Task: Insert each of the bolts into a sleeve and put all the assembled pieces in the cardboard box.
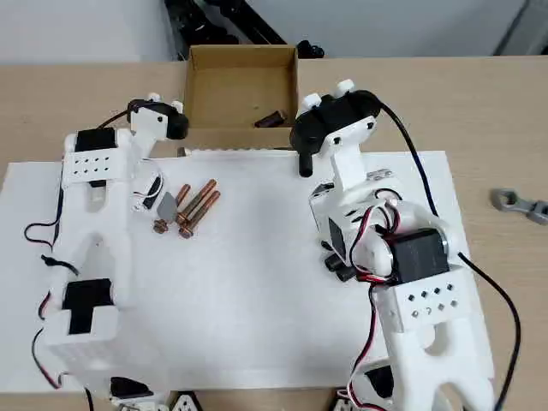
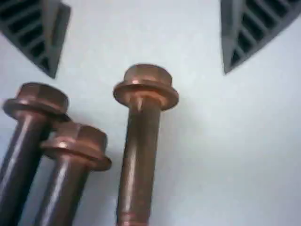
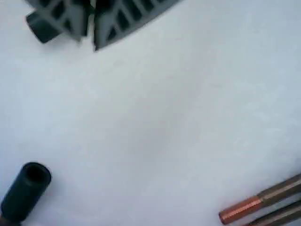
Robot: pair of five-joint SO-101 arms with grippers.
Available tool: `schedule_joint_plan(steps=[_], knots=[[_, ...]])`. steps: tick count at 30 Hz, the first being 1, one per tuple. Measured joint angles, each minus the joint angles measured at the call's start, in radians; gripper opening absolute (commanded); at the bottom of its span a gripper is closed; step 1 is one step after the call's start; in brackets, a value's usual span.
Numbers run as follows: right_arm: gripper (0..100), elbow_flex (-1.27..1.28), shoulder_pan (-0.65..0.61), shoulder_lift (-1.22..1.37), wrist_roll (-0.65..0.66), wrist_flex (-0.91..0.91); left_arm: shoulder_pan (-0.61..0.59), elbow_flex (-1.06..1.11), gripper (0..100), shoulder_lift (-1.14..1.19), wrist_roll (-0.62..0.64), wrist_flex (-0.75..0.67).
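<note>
Three copper bolts (image 1: 195,208) lie side by side on the white sheet (image 1: 257,282). My left gripper (image 1: 163,205) hangs open right over them, its fingers (image 2: 37,33) spread either side of an outer bolt's head (image 2: 145,89). At the table's far edge stands the cardboard box (image 1: 242,137) with one dark assembled piece (image 1: 272,118) inside. My right gripper (image 1: 304,167) is over the sheet, right of its middle, fingers (image 3: 122,14) together. A dark sleeve end (image 3: 40,28) shows beside them; whether it is held is unclear. Another black sleeve (image 3: 26,190) lies on the sheet.
A metal wrench (image 1: 518,204) rests on the bare wood at the right. Small black pieces (image 1: 338,265) sit against the right arm's lower part. Bolt tips (image 3: 244,209) show in the right wrist view. Open sheet lies between the two arms.
</note>
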Motion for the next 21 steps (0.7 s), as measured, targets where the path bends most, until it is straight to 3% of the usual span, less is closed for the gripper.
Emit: schedule_joint_plan(steps=[15, 21], knots=[[0.3, 0.0, 0.0, 0.0, 0.0, 0.0, -0.002, 0.0, 21, 0.153, 0.026, -0.12], [0.3, 0.0, 0.0, 0.0, 0.0, 0.0, 0.032, 0.0, 2, 0.153, 0.028, -0.127]])
